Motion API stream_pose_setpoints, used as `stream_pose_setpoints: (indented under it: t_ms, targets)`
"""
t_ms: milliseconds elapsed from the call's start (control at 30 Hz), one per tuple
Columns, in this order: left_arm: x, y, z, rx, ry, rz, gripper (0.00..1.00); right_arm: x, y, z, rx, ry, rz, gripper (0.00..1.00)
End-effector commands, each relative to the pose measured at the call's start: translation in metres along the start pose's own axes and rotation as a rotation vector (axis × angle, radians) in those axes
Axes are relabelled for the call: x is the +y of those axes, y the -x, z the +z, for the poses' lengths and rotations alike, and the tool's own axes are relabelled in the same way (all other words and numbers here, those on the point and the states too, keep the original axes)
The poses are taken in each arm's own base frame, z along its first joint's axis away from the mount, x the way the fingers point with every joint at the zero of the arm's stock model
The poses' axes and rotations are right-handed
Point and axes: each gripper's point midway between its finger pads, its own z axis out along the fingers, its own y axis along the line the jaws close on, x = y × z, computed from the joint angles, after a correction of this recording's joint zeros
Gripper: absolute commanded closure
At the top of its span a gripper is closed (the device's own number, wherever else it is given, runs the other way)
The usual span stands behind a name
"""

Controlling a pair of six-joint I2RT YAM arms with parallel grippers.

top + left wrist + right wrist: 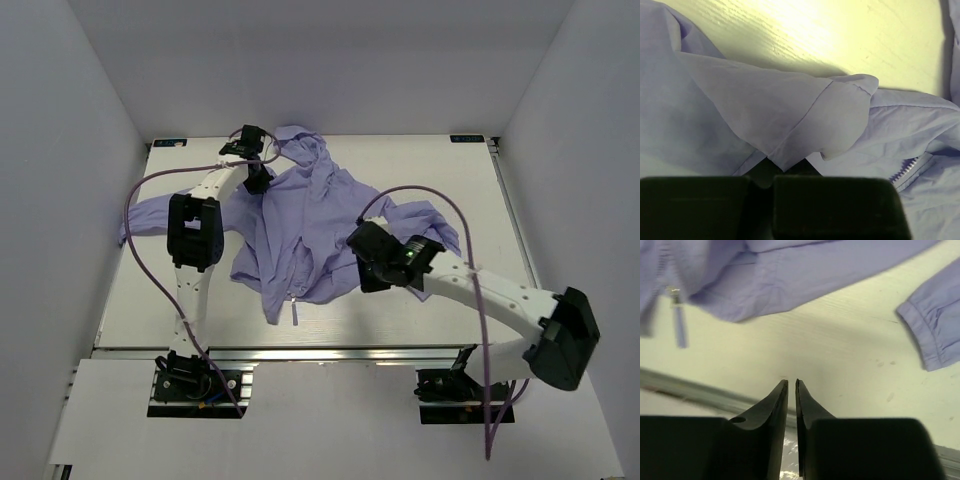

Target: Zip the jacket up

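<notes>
Lying lengthwise near-to-far, the jacket (300, 220) (hood at far edge)

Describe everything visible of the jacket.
The jacket is thin lavender fabric, soft and wrinkled, lying crumpled on the white table. Its hood points to the far edge. One sleeve stretches left, the other bunches right, and a gathered cuff rests on the table. The zipper slider and its pull sit at the near hem, so the front looks unzipped. The left hand is shut on a fold near the collar. The right hand, fingers nearly together, holds nothing.
</notes>
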Motion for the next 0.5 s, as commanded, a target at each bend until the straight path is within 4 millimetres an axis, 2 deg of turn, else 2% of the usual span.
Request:
stream_pose_setpoints:
  t_ms: [0,67,200,233,267,300,333,400,467]
  targets:
    - [-0.024,0.021,-0.031,-0.037,-0.137,-0.052,1.0,0.046,0.006,-0.029,0.0,0.258,-0.056,0.79]
    - [-0.026,0.019,-0.03,-0.027,-0.153,-0.047,1.0,0.07,0.007,-0.023,-0.019,0.327,-0.095,0.61]
    - [-0.026,0.021,-0.033,-0.027,-0.151,-0.044,1.0,0.094,0.032,0.004,-0.105,0.333,-0.069,0.41]
    - [-0.025,0.022,-0.034,-0.03,-0.147,-0.044,1.0,0.096,0.035,0.019,-0.109,0.303,-0.065,0.35]
    - [-0.024,0.023,-0.036,-0.036,-0.143,-0.046,1.0,0.108,0.051,0.023,-0.166,0.33,-0.044,0.34]
    - [-0.022,0.024,-0.036,-0.04,-0.135,-0.048,1.0,0.111,0.058,0.031,-0.189,0.322,-0.024,0.33]
    - [-0.023,0.026,-0.04,-0.048,-0.142,-0.05,1.0,0.114,0.066,0.047,-0.211,0.285,-0.009,0.32]
    - [-0.023,0.025,-0.042,-0.047,-0.152,-0.057,1.0,0.124,0.09,0.066,-0.258,0.237,0.039,0.32]
    - [-0.021,0.02,-0.041,-0.036,-0.151,-0.064,1.0,0.123,0.097,0.079,-0.26,0.175,0.054,0.34]
